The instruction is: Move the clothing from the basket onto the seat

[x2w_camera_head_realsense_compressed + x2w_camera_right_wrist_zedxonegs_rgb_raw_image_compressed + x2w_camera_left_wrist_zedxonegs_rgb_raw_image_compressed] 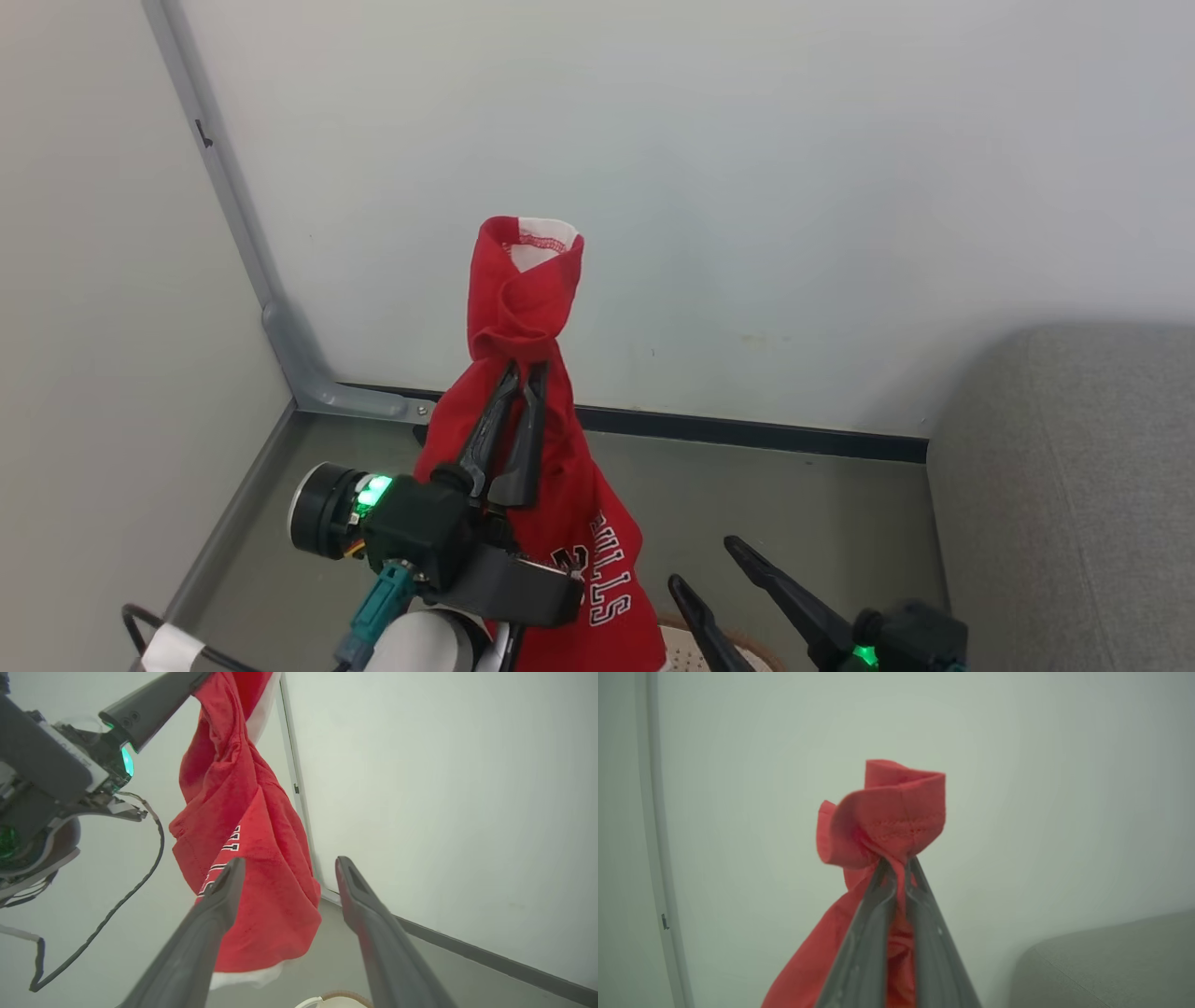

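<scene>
Hanging from the clenched left gripper (527, 369), the red clothing (560, 495) dangles in front of the far wall (794, 187), with its lower end cut off at the bottom edge. Sideways lettering near the hem reads "ULLS"; the first letter is narrowed by a fold, and a number is half hidden behind that gripper's base. A sliver of the basket (695, 653) peeks out near the right gripper (702, 561), whose fingers are spread and empty. The seat (1074, 485) lies at the right, cropped.
</scene>
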